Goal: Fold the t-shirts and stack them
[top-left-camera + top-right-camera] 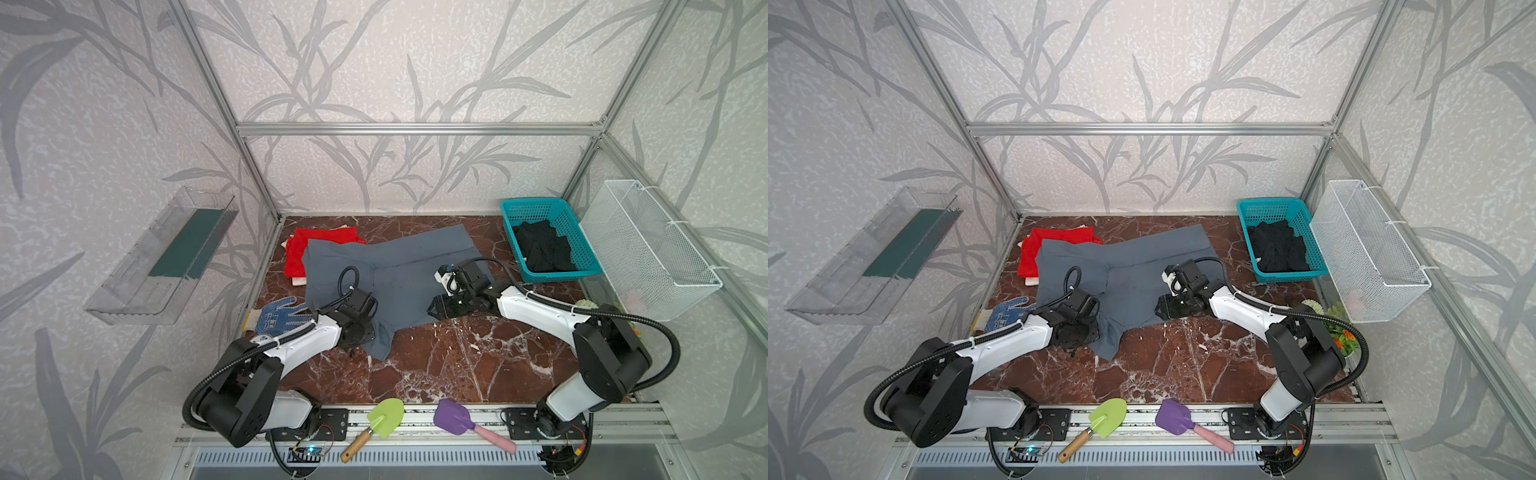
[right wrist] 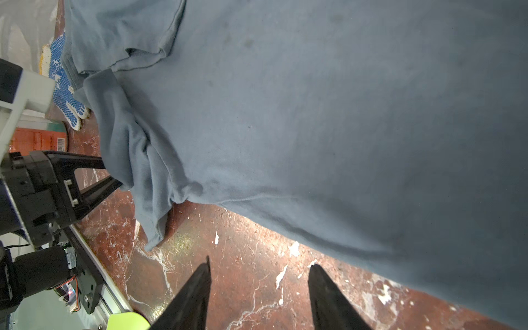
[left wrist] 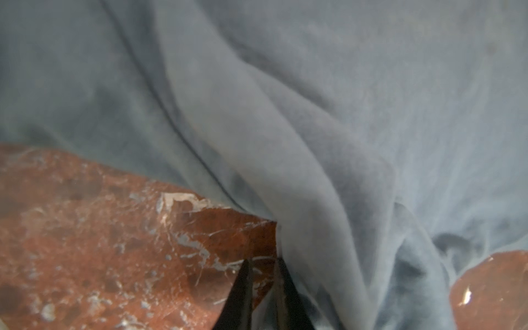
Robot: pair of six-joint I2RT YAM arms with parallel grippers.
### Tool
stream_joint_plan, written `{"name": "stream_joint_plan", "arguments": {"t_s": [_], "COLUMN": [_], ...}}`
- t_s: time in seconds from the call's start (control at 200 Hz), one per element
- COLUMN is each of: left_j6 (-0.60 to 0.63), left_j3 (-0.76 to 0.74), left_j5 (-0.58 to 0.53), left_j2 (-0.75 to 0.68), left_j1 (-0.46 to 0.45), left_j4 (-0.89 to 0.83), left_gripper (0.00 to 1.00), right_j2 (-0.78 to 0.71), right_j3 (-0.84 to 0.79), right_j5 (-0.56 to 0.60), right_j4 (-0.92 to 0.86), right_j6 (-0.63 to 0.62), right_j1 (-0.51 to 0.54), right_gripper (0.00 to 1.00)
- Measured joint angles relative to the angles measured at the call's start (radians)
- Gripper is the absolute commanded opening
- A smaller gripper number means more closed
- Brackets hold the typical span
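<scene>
Red-brown marbled tabletop [image 1: 436,365] inside a leaf-papered booth carries everything. In both top views the grey-blue t-shirt [image 1: 395,266] lies spread across the middle, overlapping the red t-shirt [image 1: 299,253] at the back left, while the black t-shirt [image 1: 540,249] sits crumpled in the teal basket [image 1: 509,220] at the back right. The right gripper [image 1: 431,309] lies low at the grey shirt's near edge. From the left wrist, the left gripper [image 3: 265,283] has its fingers pressed together on the rim of a grey fold, with bare table beside it. From the right wrist, the right gripper's fingers stand spread over bare marble, just short of the hem and holding nothing, and the left fingers disappear into the bunched sleeve. The step in hand looks like folding that sleeve inward: lift it only slightly, carry it flat over the body, and let the right side pinch or pin the hem so the cloth does not drag. An orange label [image 2: 37,141] with a barcode shows, its print too blurred to read. The dotted glove [image 2: 65,94] carries no legible writing.
</scene>
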Motion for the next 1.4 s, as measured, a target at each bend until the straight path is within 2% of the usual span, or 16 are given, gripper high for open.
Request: {"name": "stream_joint_plan", "arguments": {"t_s": [0.12,0.215,0.415,0.545,0.655,0.695,0.75,0.94,1.04,1.274,1.399], "left_j6": [-0.01,-0.043,-0.223,-0.351,-0.415,-0.418,-0.418,-0.286,-0.212,-0.12,-0.088], "left_j3": [0.018,0.046,0.098,0.107,0.158,0.166,0.164,0.053,-0.011,-0.061,-0.06], "left_j5": [0.003,-0.019,-0.089,-0.113,-0.18,-0.215,-0.24,-0.219,-0.164,-0.042,0.017], "left_j2": [-0.01,-0.05,-0.14,-0.13,-0.101,-0.107,-0.13,-0.22,-0.224,-0.172,-0.094], "left_j1": [-0.022,-0.074,-0.276,-0.416,-0.45,-0.444,-0.416,-0.159,-0.072,0.023,0.031], "left_j4": [-0.029,-0.1,-0.271,-0.324,-0.388,-0.393,-0.388,-0.276,-0.213,-0.014,0.056], "left_gripper": [0.0,0.0,0.0,0.0,0.38,0.46,0.49,0.51,0.48,0.47,0.46], "right_j2": [-0.021,-0.035,-0.04,-0.04,-0.04,-0.039,-0.038,-0.035,-0.035,-0.034,-0.034], "right_j3": [-0.005,-0.02,-0.058,-0.089,-0.107,-0.109,-0.109,-0.109,-0.109,-0.119,-0.146], "right_j5": [-0.006,-0.016,-0.04,-0.061,-0.086,-0.096,-0.106,-0.129,-0.132,-0.171,-0.232], "right_j4": [0.004,0.02,0.076,0.122,0.159,0.167,0.178,0.188,0.188,0.223,0.282], "right_j6": [0.0,0.0,0.001,0.005,0.014,0.018,0.023,0.023,0.024,0.033,0.05], "right_j1": [-0.012,-0.024,-0.05,-0.068,-0.085,-0.088,-0.091,-0.096,-0.098,-0.099,-0.097], "right_gripper": [0.56,0.56,0.56,0.56,0.56,0.56,0.56,0.56,0.56,0.57,0.65]}}
